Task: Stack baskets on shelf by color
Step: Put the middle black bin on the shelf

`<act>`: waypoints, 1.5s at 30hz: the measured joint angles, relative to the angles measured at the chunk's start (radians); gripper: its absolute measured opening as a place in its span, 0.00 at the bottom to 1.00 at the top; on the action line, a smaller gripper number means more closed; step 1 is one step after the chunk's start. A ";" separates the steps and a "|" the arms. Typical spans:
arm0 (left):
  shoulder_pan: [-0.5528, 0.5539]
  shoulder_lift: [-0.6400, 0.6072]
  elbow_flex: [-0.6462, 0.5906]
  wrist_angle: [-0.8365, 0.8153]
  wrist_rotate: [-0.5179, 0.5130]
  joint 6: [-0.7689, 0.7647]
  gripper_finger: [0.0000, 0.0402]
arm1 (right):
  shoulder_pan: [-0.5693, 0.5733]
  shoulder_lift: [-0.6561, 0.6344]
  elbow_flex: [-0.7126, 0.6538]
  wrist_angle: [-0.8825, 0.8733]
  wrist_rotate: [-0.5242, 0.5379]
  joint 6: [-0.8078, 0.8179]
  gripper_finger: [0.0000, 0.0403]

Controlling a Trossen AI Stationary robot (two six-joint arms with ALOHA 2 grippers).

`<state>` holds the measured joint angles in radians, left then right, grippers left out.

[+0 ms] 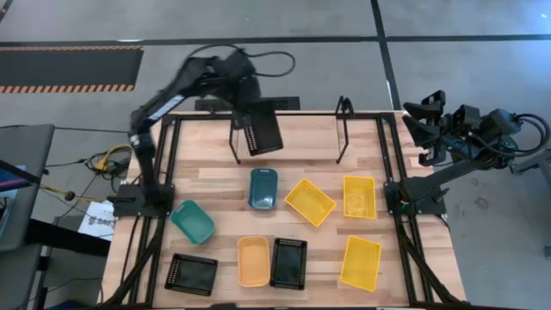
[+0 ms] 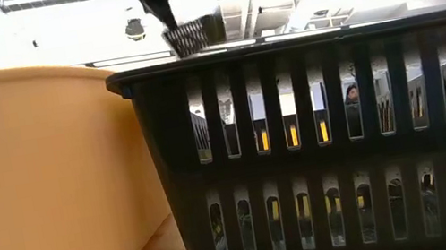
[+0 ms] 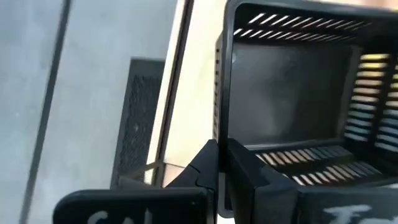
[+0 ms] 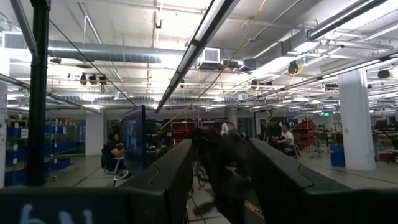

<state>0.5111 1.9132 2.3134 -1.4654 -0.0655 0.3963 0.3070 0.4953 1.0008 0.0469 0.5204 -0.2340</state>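
Nine baskets are seen from above on and over a wooden table (image 1: 362, 164). A black basket (image 1: 263, 131) is held tilted in the air at the far side of the table by the left gripper (image 1: 245, 116), whose fingers are clamped on its rim; in the left wrist view the basket's (image 3: 298, 106) slatted walls and bare interior are shown, and nothing is contained in it. The basket is positioned over the left end of the shelf (image 1: 288, 129), a thin-rod black rack on which no basket rests.

The remaining baskets lie separately on the tabletop, and each is seen to be empty: a blue-grey basket (image 1: 263, 189) at the centre, a teal-green basket (image 1: 192, 221) to its left, three yellow baskets (image 1: 310, 201) (image 1: 360, 196) (image 1: 361, 262) on the right, an orange basket (image 1: 253, 260) beside a black basket (image 1: 288, 262) at the near edge, and a further black basket (image 1: 191, 274) at the near left corner. None is stacked.

In the low view, the orange basket (image 2: 42, 182) and the adjacent black basket (image 2: 335, 142) fill the foreground.

The right gripper (image 1: 428, 120) is raised beyond the table's right edge, its fingers (image 4: 168, 180) spread apart and holding nothing.
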 joint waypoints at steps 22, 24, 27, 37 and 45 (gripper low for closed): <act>0.129 0.315 0.003 0.049 -0.002 0.149 0.00 | 0.000 0.000 0.000 -0.101 -0.008 0.122 0.44; 0.144 0.319 0.002 0.041 0.001 0.150 0.00 | 0.000 0.000 0.000 -0.102 -0.010 0.121 0.44; 0.160 0.315 -0.003 0.050 0.020 0.158 0.00 | 0.000 0.000 0.000 -0.101 -0.023 0.120 0.44; 0.178 0.315 -0.006 0.048 0.090 0.198 0.00 | 0.000 0.000 0.000 -0.100 -0.026 0.097 0.44; 0.183 0.315 -0.102 0.073 0.081 0.206 0.00 | 0.000 0.000 0.000 -0.100 -0.026 0.095 0.44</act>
<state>0.6941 2.2286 2.2111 -1.3919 0.0152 0.6022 0.3069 0.4953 1.0008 -0.0532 0.4942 -0.1390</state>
